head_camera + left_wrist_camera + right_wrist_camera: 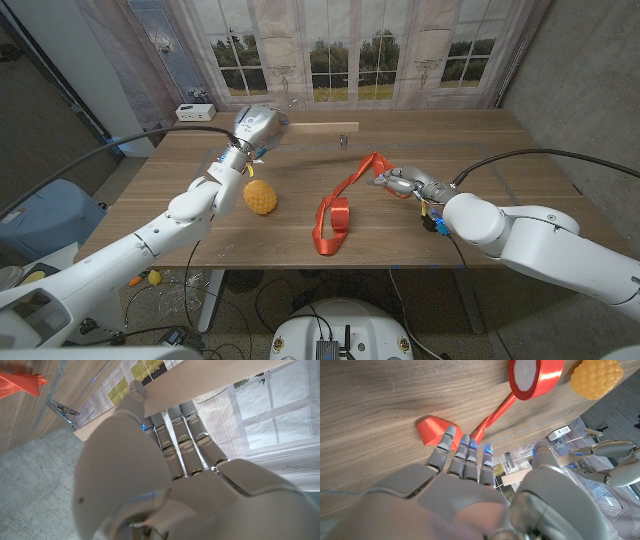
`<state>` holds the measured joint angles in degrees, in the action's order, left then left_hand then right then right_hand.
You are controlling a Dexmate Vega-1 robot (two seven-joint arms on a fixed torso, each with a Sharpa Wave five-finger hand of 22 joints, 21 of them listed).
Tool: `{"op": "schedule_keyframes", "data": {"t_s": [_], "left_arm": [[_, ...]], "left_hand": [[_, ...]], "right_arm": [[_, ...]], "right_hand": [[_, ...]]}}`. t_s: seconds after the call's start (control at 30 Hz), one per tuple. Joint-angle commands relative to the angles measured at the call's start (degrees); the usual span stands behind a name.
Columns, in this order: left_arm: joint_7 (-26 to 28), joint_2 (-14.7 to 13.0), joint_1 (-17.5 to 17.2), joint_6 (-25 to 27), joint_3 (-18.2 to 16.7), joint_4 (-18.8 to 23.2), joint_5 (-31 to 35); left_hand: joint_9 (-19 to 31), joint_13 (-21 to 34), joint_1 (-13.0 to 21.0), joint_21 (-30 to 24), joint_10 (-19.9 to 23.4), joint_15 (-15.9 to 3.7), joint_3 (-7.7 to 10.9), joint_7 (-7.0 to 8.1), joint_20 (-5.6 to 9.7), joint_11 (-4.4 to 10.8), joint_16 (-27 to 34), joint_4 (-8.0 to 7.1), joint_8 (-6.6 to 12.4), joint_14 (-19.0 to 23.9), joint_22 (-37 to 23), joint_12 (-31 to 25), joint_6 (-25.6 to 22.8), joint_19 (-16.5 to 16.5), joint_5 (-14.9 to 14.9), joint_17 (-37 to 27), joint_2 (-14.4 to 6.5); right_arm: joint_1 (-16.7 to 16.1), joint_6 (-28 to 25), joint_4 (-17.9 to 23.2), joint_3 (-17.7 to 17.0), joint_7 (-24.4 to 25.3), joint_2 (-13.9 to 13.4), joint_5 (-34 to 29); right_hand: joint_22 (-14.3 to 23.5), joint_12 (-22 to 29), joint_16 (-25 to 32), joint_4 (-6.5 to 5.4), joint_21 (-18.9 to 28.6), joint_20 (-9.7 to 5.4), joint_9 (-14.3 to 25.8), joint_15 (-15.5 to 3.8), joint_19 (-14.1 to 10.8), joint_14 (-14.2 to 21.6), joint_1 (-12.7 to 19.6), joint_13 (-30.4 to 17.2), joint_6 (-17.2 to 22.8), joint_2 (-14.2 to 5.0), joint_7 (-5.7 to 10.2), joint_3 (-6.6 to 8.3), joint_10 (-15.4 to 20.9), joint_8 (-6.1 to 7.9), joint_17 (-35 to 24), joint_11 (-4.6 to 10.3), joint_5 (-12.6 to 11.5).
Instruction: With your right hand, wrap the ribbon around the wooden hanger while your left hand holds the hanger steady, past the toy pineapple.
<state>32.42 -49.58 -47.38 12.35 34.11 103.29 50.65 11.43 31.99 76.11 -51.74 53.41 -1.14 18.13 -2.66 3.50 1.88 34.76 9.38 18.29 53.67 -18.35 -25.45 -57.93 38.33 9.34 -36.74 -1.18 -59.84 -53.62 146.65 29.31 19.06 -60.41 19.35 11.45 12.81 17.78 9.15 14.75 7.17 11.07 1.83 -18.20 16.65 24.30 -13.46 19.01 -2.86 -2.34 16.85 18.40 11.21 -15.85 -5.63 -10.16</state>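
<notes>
My left hand (256, 126) grips the middle of the pale wooden hanger (315, 127) at the far side of the table; its fingers (187, 435) wrap the bar (210, 382), and a metal clip (341, 138) (62, 408) hangs from it. The orange-red ribbon (345, 190) runs from a raised folded end (427, 430) to its spool (335, 215) (535, 375) at mid table. My right hand (402, 183) (465, 460) reaches to that folded end, fingers stretched out, thumb apart, holding nothing. The yellow toy pineapple (260, 197) (597, 377) stands left of the spool.
A small white box (193, 110) sits on the table's far left corner. A blue bin (40, 215) stands on the floor to the left. A grey wall (590, 90) runs along the right. The window is behind the table.
</notes>
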Motion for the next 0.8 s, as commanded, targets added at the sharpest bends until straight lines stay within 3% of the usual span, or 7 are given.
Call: {"op": "schedule_keyframes", "data": {"t_s": [0.03,0.23,0.33,0.5,0.8], "left_arm": [[3.4,-1.2,-2.2,-2.0,-2.0,0.7,-0.4],[4.6,-1.6,-3.2,-2.5,-2.8,0.9,-0.7],[5.3,-1.8,-3.8,-2.8,-3.3,0.9,-0.9],[5.7,-2.3,-4.6,-3.3,-3.9,1.0,-1.4],[6.1,-2.7,-5.5,-3.5,-4.5,1.2,-1.4]], "left_hand": [[2.9,0.2,6.7,-0.7,0.2,-11.97,0.28,-1.29,0.87,0.27,-0.1,-0.45,-0.05,7.0,0.0,0.0,-1.7,-0.3,0.5,-0.2,-7.0],[2.9,0.5,6.6,-1.2,0.2,-11.94,0.3,-1.3,0.82,0.34,-0.2,-0.48,-0.08,7.1,0.2,0.1,-1.8,-0.5,0.5,-0.4,-7.0],[2.9,0.6,6.6,-1.4,0.3,-11.95,0.3,-1.29,0.87,0.45,-0.3,-0.46,-0.13,7.0,0.2,0.1,-1.8,-0.6,0.5,-0.5,-6.9],[2.9,0.7,6.6,-1.9,0.5,-11.97,0.31,-1.38,0.92,0.41,-0.4,-0.44,-0.16,7.1,0.4,0.3,-2.0,-0.8,0.5,-0.7,-6.9],[2.9,0.8,6.5,-2.5,0.6,-11.97,0.32,-1.21,0.98,0.44,-0.6,-0.45,-0.28,7.3,0.6,0.5,-2.0,-1.1,0.5,-0.9,-6.8]], "right_arm": [[8.8,-11.2,4.1,11.8,-0.5,4.0,-4.6],[14.3,-16.3,4.4,18.5,-0.9,6.6,-7.2],[14.7,-15.3,3.6,18.8,-1.6,7.0,-6.6],[16.9,-17.9,3.1,21.9,-1.1,9.0,-7.5],[23.0,-26.4,2.6,29.5,2.1,12.8,-8.5]], "right_hand": [[0.1,-0.2,-0.3,-0.14,-0.3,0.11,0.2,0.1,0.5,-0.8,0.1,-0.3,-0.5,0.64,0.24,-0.25,-0.4,-0.01,-0.3,0.26,-0.3],[0.1,-0.4,-0.4,-0.42,-0.5,0.27,0.2,0.08,0.9,-1.2,-0.1,-0.3,-1.0,0.79,0.45,-0.54,-1.0,-0.15,-0.4,0.46,-0.3],[0.0,-0.5,-0.4,-0.6,-0.5,0.23,0.2,0.05,1.0,-1.3,-0.3,-0.4,-1.8,0.88,0.47,-0.74,-1.4,-0.37,-0.5,0.65,-0.3],[0.0,-0.9,-0.7,-0.82,-0.6,0.14,0.3,0.08,1.4,-2.0,-0.4,-0.5,-3.1,0.89,0.61,-0.96,-2.5,-0.62,-0.7,0.43,-0.4],[0.0,-1.0,-0.9,-0.97,-0.8,0.18,0.3,0.2,1.7,-2.6,-0.5,-0.5,-4.0,0.81,0.75,-1.12,-3.4,-0.69,-0.8,0.48,-0.4]]}}
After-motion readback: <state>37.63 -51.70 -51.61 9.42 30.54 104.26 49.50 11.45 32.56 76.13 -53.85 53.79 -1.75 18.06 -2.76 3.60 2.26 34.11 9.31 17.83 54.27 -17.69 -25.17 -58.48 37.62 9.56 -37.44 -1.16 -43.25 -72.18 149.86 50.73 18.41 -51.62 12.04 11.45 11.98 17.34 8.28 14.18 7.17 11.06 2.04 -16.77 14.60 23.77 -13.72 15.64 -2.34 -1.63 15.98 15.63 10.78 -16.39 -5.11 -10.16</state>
